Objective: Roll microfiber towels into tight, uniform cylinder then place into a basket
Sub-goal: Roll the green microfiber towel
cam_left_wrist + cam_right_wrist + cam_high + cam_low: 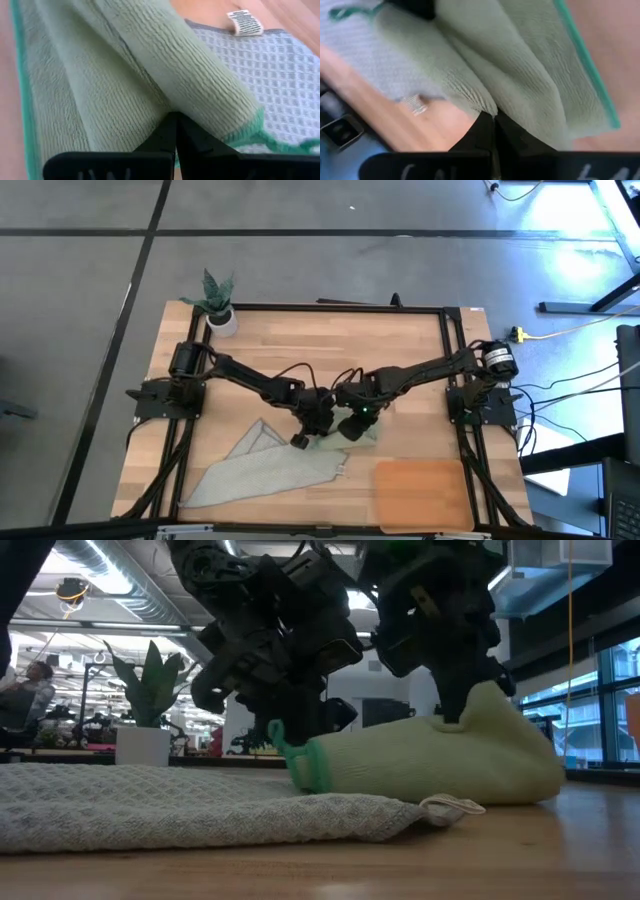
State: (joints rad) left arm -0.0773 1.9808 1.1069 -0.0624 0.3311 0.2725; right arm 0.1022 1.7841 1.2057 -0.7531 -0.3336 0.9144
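Both end effectors, left (300,440) and right (352,429), clenched on the folded pale sage-green microfiber towel (440,765) mid-worktop, keeping it tight. Flat orange-brown basket (420,492) waits at five o'clock.

The pale wooden tabletop (400,350) carries a potted plant (217,302), grey towel (265,472), green towel (362,436) and orange basket (420,492).

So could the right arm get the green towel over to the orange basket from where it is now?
Probably yes. The right claw is shut on the green towel, and the basket lies empty close by on that arm's side, with bare wood between. The left claw also pinches the towel and must release first.
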